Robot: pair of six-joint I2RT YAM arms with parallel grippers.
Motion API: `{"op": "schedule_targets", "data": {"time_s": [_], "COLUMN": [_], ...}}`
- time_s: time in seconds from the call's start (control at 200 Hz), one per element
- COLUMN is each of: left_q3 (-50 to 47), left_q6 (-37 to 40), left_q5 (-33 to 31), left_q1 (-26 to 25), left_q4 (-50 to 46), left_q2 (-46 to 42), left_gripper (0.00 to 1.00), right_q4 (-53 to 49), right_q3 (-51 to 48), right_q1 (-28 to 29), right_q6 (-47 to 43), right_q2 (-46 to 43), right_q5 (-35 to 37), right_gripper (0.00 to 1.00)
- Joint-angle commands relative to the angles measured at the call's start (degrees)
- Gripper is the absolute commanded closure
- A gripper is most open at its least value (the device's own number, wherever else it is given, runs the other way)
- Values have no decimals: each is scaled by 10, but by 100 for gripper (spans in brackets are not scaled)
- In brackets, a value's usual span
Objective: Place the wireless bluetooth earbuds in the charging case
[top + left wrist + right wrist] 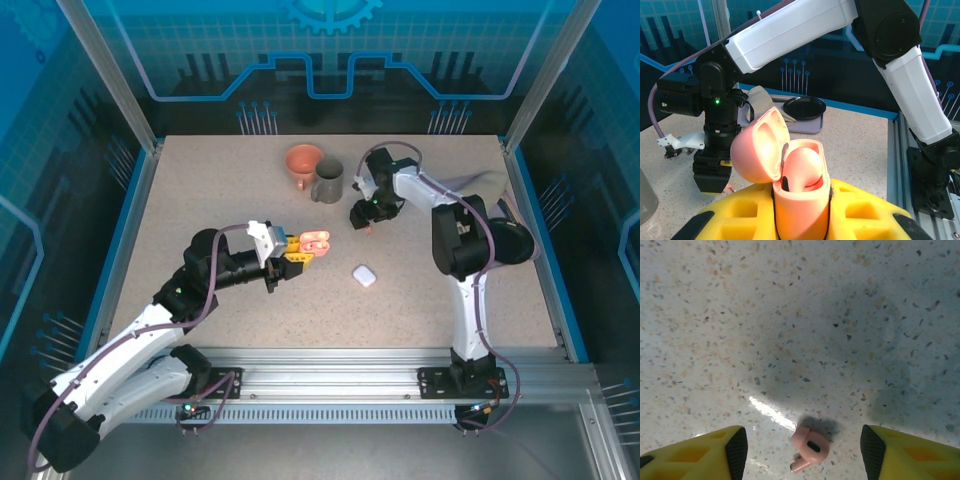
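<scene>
My left gripper (pixel 300 250) is shut on the salmon-pink charging case (pixel 800 195), which stands upright between the yellow fingers (pixel 870 210) with its lid (pixel 760 145) swung open to the left. One pink earbud (pixel 802 165) sits inside the case. A second pink earbud (pixel 810 447) lies on the speckled table, between the wide-apart pads (pixel 737 450) of my right gripper (pixel 802 452), which is open and pointing straight down just above it. In the top view the right gripper (pixel 362 220) hovers over that earbud (pixel 371 232). A shut white case (pixel 364 276) lies mid-table.
A salmon cup (pixel 303 163) and a grey mug (pixel 328 181) stand at the back of the table, left of the right arm. A grey tray with a black round dish (pixel 804 107) sits near the right edge. A metal rail (pixel 330 360) runs along the front.
</scene>
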Motion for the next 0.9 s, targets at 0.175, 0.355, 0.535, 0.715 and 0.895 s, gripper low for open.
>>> {"op": "schedule_targets", "data": {"time_s": [0.175,0.355,0.535,0.715,0.895], "left_q3": [-9,-11,-13,-13,-13], "left_q6": [9,10,9,8,9], "left_q5": [-7,-7,-9,-9,-10], "left_q1": [-5,-4,-4,-5,-5], "left_q4": [-7,-9,-11,-15,-17], "left_q2": [-3,-4,-8,-10,-11], "left_gripper": [100,100,100,100,100], "right_q4": [-39,-38,-41,-39,-44], "right_q3": [23,12,2,-12,-18], "right_q1": [7,14,24,29,29], "right_q6": [-14,-19,-19,-16,-19], "right_q2": [30,23,15,5,3], "right_q5": [7,-2,-2,9,21], "right_gripper": [43,48,51,53,57]}}
